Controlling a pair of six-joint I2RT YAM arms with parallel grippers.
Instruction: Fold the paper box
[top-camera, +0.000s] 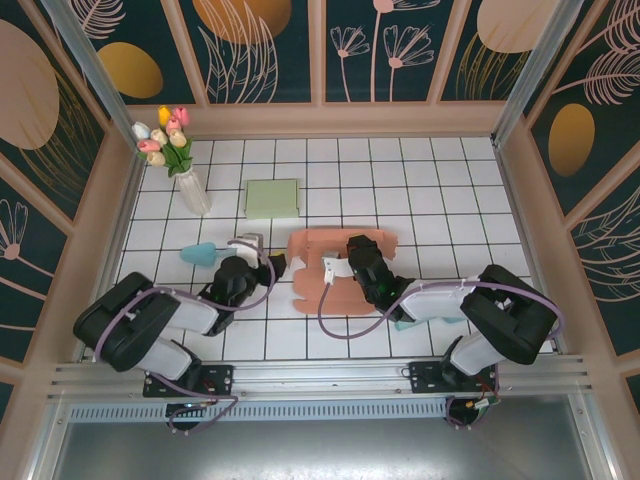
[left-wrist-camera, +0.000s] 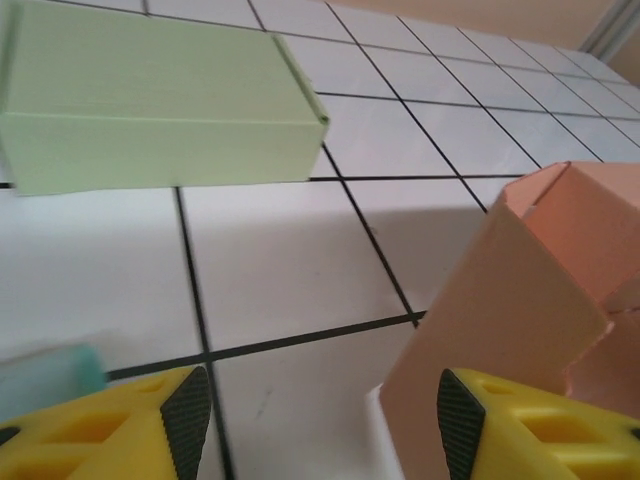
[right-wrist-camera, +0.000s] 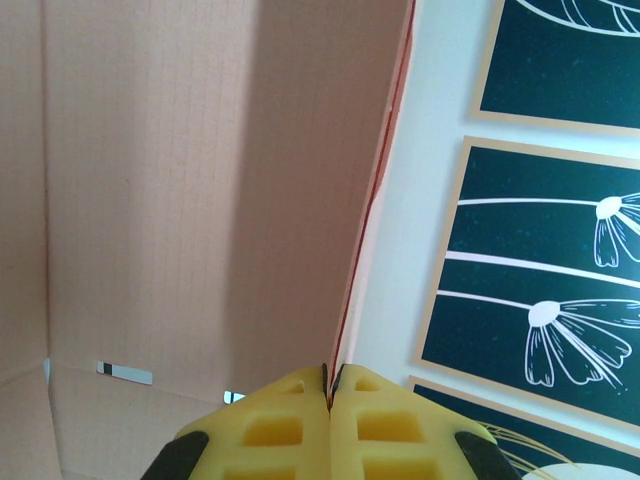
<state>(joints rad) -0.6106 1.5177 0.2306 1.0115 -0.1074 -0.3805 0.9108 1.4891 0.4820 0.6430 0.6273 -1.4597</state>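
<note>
The pink paper box (top-camera: 340, 268) lies partly folded in the middle of the tiled table. In the right wrist view its wall (right-wrist-camera: 200, 180) rises edge-on, and my right gripper (right-wrist-camera: 330, 378) is shut on that thin edge. From above, the right gripper (top-camera: 350, 262) sits at the box's back edge. My left gripper (top-camera: 264, 262) is at the box's left side. In the left wrist view it stands open (left-wrist-camera: 325, 420), with a raised pink flap (left-wrist-camera: 500, 300) just inside the right pad (left-wrist-camera: 460, 415) and bare tile in front of the left pad (left-wrist-camera: 188, 415).
A pale green closed box (top-camera: 272, 198) lies behind the pink one, also close ahead of the left gripper (left-wrist-camera: 150, 110). A teal object (top-camera: 200, 253) lies left of the left gripper. A vase of tulips (top-camera: 175, 150) stands at the back left. Wooden walls (top-camera: 330, 120) ring the table.
</note>
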